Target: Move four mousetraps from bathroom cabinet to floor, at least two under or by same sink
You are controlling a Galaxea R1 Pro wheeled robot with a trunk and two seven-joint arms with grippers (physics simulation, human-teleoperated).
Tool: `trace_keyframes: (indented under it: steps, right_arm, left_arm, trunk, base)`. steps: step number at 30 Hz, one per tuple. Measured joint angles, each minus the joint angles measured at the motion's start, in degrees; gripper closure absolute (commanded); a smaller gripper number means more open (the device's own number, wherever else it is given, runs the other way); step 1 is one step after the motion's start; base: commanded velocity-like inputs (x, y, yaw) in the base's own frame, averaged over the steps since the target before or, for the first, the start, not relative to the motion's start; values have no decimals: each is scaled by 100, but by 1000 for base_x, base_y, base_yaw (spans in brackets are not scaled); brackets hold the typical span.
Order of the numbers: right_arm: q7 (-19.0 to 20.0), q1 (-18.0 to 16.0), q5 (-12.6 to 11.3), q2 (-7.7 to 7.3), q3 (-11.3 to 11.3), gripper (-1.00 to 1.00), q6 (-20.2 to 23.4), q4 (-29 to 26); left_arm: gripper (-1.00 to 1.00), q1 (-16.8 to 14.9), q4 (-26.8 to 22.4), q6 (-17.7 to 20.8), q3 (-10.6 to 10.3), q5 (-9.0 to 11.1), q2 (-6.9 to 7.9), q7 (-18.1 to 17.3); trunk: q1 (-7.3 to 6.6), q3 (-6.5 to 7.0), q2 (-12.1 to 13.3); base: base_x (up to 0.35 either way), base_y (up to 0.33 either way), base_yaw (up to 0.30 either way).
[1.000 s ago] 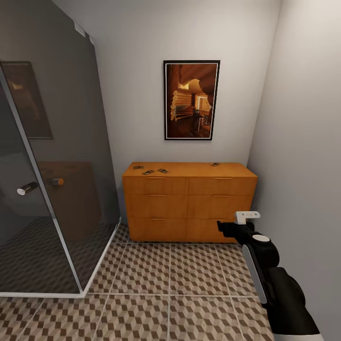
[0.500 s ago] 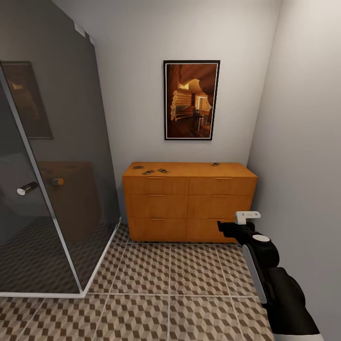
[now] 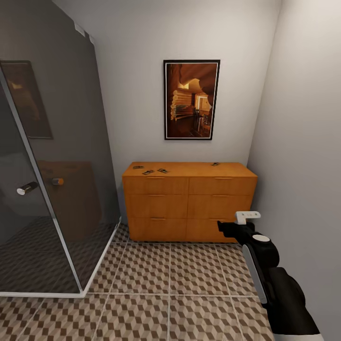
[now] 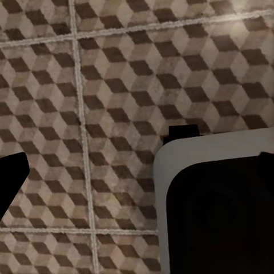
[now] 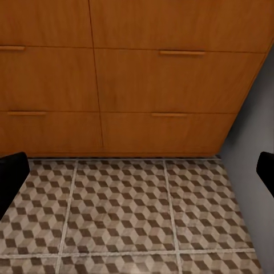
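Four mousetraps (image 3: 148,172) lie on top of the cabinet (image 3: 188,203): three near its left end, one toward the right. Right gripper (image 3: 237,223) hovers low before the cabinet's right side, over the floor (image 3: 156,284), jaws wide, empty. Left jaws: cannot tell.

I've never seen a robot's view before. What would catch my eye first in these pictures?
Probably the orange-brown cabinet against the far wall, with four small mousetraps lying on its top, three towards the left and one to the right. Above it hangs a dark-framed picture, and a dark glass shower fills the left side. The right arm reaches forward over the cube-patterned floor.
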Motion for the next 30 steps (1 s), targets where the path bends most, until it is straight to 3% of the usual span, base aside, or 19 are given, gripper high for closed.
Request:
trace_keyframes:
  steps: [7, 23, 30]
  right_arm:
    - [3, 0, 0, 7, 0, -100, 0, 0]
    - [3, 0, -3, 8, 6, -100, 0, 0]
    - [25, 0, -12, 2, 4, -100, -3, 0]
  left_arm:
    - [-100, 0, 0, 0, 0, 1, -6, -4]
    - [-100, 0, 0, 0, 0, -2, -18, -16]
    - [-100, 0, -6, 0, 0, -2, -24, -21]
  trunk:
    - [-2, -53, 0]
    - [-3, -198, -1]
    - [-1, -262, 0]
  base:
    - [135, 0, 0]
    - [310, 0, 0]
    - [158, 0, 0]
